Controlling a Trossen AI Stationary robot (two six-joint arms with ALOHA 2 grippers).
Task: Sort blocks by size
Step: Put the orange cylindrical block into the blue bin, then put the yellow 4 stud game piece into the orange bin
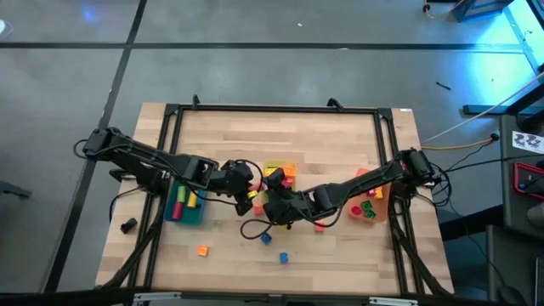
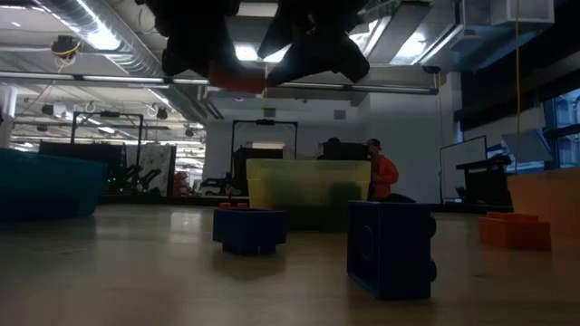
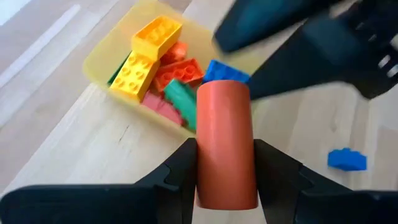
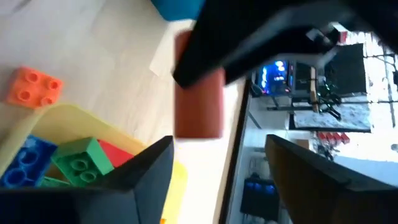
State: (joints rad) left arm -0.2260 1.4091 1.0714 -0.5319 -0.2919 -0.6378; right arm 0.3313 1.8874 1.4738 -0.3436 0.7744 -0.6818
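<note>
My left gripper (image 1: 248, 195) is shut on a long red-orange block (image 3: 225, 146), held in the air next to the yellow bin (image 1: 280, 161). The bin holds yellow, red, green and blue blocks (image 3: 149, 53). The block also shows in the right wrist view (image 4: 199, 106) and at the top of the low view (image 2: 237, 78). My right gripper (image 1: 276, 206) is open and empty close beside the left one, at the near edge of the yellow bin (image 4: 93, 121). My left gripper pinches the red-orange block by its two long sides (image 3: 205, 180) between the two fingers. The block lies along the fingers, and its free end (image 3: 222, 93) reaches out past the fingertips toward the yellow bin. It is lifted clear of the table.
A blue bin (image 1: 185, 204) stands on the left and an orange bin (image 1: 370, 204) on the right, each with blocks. Loose blocks lie on the near part of the table: an orange one (image 1: 202, 250), two blue ones (image 1: 265, 238) (image 1: 284, 256) and an orange one (image 1: 320, 225).
</note>
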